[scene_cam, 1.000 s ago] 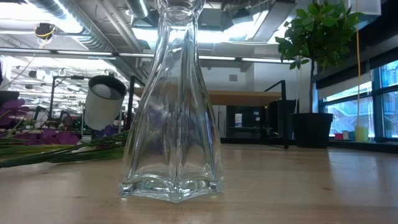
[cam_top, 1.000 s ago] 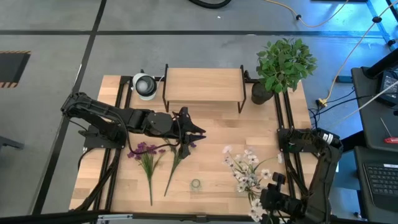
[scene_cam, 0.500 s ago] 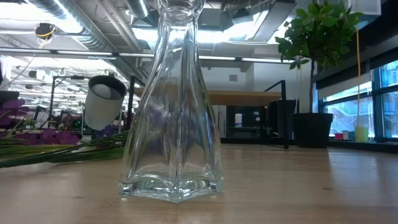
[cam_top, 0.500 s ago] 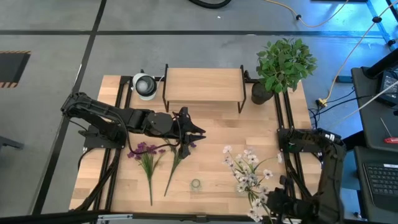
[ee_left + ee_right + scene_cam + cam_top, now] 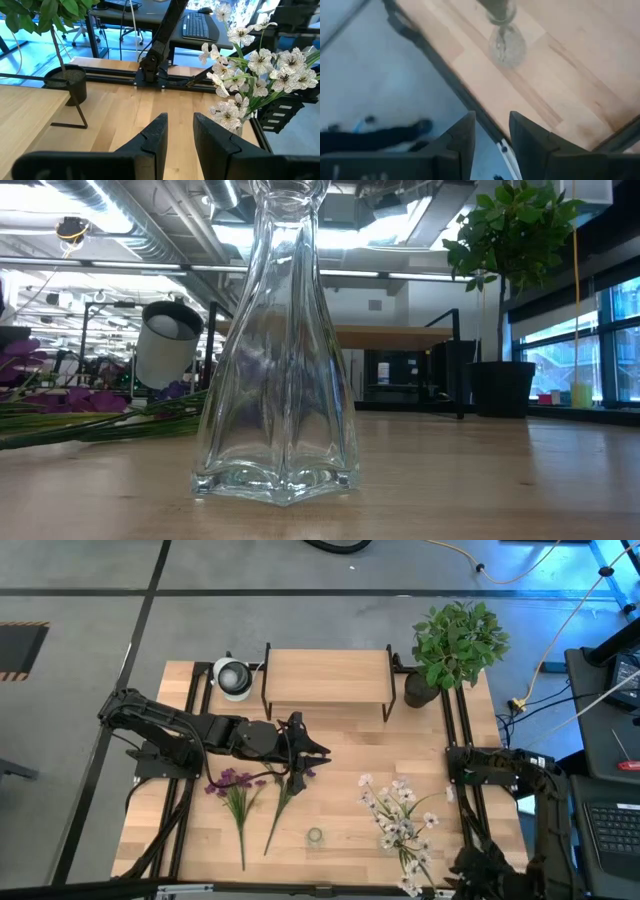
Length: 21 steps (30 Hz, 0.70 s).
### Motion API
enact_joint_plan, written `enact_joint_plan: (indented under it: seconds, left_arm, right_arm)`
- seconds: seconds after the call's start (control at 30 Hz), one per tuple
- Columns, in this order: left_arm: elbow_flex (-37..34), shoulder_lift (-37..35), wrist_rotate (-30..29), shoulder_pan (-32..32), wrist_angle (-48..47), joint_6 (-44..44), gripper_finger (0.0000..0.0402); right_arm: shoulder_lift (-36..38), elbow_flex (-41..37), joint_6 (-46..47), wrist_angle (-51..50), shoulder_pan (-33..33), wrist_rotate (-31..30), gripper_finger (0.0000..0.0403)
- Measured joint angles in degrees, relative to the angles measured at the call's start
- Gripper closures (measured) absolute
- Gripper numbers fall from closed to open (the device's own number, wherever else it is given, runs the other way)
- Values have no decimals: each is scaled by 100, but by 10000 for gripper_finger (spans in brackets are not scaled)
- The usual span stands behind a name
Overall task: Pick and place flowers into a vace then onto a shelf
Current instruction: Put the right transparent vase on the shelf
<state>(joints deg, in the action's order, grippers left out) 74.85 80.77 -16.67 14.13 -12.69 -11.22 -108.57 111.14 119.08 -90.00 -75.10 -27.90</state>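
The purple flowers (image 5: 240,790) lie flat on the table with their stalks toward the near edge; they also show in the low view (image 5: 60,405). The white spray (image 5: 397,817) stands in a glass vase right of centre, and its blossoms fill part of the left wrist view (image 5: 250,75). The empty glass vase (image 5: 315,836) stands upright near the near edge, close to the low camera (image 5: 278,360). The shelf (image 5: 327,677) stands at the far side. My left gripper (image 5: 310,745) hovers open over the purple blossoms, holding nothing (image 5: 180,130). My right gripper (image 5: 468,862) is open at the near right corner (image 5: 492,132).
A bushy potted plant (image 5: 455,645) stands at the far right corner, right of the shelf. A white round lamp-like object (image 5: 232,677) sits left of the shelf. Black frame rails (image 5: 465,790) run along the table's left and right sides. Bare wood lies between the empty vase and the white spray.
My right arm has drawn back from the white spray, toward the table's right and near edge, and its gripper now sits at the table's corner. The flowers, the vase and my left arm have stayed where they were.
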Motion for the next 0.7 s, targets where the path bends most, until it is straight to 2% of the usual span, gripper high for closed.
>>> enact_joint_plan:
  seconds: [0.2, 0.47, 0.57, 0.7]
  left_arm:
    - [0, 0, 0, 0, 2, -2, 315]
    - [-2, 0, 0, 1, 17, -2, 315]
    - [-2, 0, 0, 1, 24, -7, 315]
    - [-2, 0, 0, 0, 26, -7, 315]
  right_arm:
    - [-7, -708, 440, 71, -156, -209, 281]
    - [-13, -1507, 224, 437, -36, -218, 274]
    - [-13, -1774, 73, 665, 82, -329, 246]
    - [-13, -2160, 32, 846, 271, -626, 178]
